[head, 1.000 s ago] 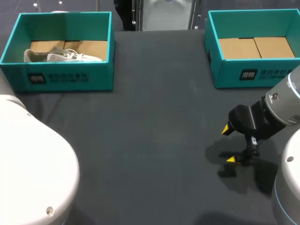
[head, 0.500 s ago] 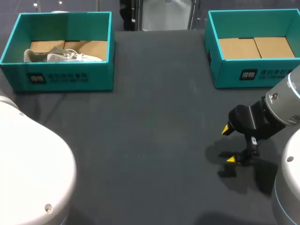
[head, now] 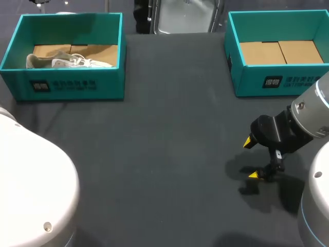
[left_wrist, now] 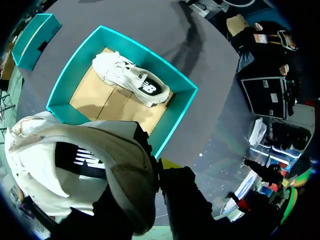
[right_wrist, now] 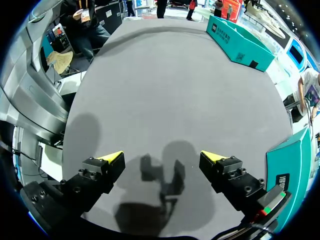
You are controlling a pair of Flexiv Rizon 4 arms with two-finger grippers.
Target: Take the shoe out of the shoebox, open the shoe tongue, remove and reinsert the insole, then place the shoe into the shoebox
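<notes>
Both right jaws are hanging spread wide just above the counter (right_wrist: 165, 85), gripping nothing, evidently parking clear. The left jaws are closed on a white shoe; they are hovering high over another shoe (left_wrist: 131, 80), lying inside its teal shoebox (left_wrist: 177, 117) ahead of them. A second shoebox (head: 280, 80) is sitting near the right jaws.

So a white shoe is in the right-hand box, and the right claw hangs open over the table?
No: the head view shows a white shoe in the left-hand box. The right claw does hang open over the table.
</notes>
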